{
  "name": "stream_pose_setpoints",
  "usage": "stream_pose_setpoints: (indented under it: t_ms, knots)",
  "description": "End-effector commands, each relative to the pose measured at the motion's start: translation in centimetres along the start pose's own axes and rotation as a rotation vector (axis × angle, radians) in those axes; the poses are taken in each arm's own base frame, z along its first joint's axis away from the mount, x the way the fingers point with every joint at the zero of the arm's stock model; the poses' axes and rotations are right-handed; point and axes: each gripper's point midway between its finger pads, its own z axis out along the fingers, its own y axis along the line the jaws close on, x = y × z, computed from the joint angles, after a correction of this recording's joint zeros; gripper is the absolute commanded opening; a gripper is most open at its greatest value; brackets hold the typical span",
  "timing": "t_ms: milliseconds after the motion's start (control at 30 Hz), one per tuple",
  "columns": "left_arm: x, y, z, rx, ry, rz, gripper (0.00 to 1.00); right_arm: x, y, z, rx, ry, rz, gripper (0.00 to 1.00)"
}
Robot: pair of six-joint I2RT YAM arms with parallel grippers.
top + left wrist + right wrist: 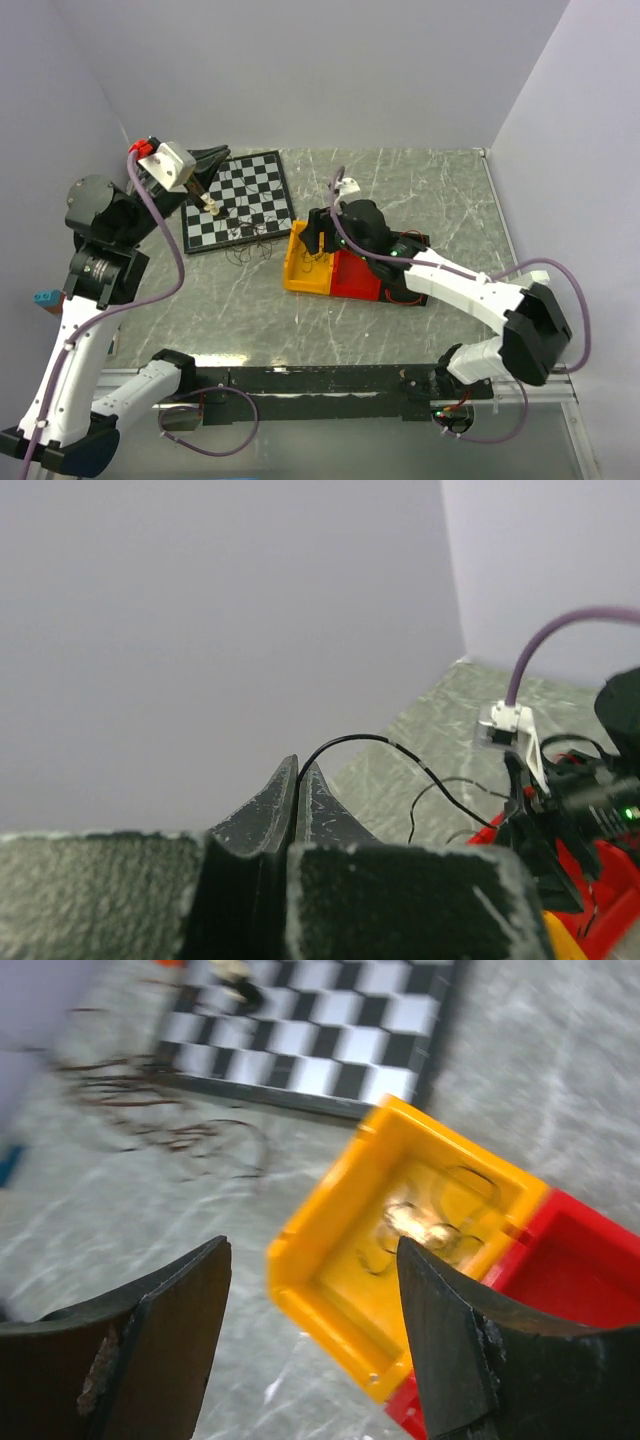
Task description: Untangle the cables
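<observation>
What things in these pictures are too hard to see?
Right wrist view: blur smears the cables on the table; strands cannot be counted.
Left wrist view: the black cable in the left gripper runs off behind the right arm; its end is hidden.
Top view: the right gripper covers part of the yellow bin.

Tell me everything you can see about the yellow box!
The yellow box is an open-topped, shiny plastic tub with rounded corners. It sits flat on the grey marbled table, pressed side by side against a red box, near the chessboard corner. A few thin dark wires curl inside. The open right claw hangs above it.
</observation>
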Motion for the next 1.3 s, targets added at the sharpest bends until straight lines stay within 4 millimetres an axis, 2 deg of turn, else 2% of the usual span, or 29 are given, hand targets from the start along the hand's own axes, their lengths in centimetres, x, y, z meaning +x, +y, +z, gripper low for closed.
stream_pose_setpoints:
  t_ms: [0, 100, 200, 500, 733, 967, 1133, 1267]
  knots:
    - [-3.8, -2.3, -1.2, 0.131, -0.076, 0.021, 0.01, -3.4, 4.7, -2.4, -0.269, -0.147, -0.044, 0.75]
    - [-4.9, -3.2, -1.6, 0.183, -0.101, 0.031, 0.01, -3.5, 6.4, -3.0, -0.368, -0.152, -0.056, 0.75]
    - [-6.3, -4.0, -2.2, 0.224, -0.147, 0.064, 0.01, -3.1, 7.9, -2.7, -0.425, -0.125, -0.062, 0.75]
    - [-10.1, -5.1, -3.3, 0.290, -0.235, 0.088, 0.01, -2.1, 11.8, -3.5, -0.569, -0.109, -0.092, 0.75]
    - [-11.3, -6.6, -4.1, 0.376, -0.277, 0.090, 0.01, 0.2, 14.4, -4.8, -0.723, -0.057, -0.032, 0.75]
    - [-11.4, -6.8, -4.0, 0.390, -0.286, 0.072, 0.01, 2.4, 16.7, -6.6, -0.850, -0.027, 0.044, 0.73]
    - [-12.0, -7.0, -4.1, 0.409, -0.305, 0.058, 0.01, 2.1, 18.2, -6.1, -0.866, -0.027, 0.057, 0.73]
    - [-12.1, -7.1, -4.0, 0.417, -0.308, 0.046, 0.01, 0.9, 18.2, -4.7, -0.813, -0.057, 0.059, 0.71]
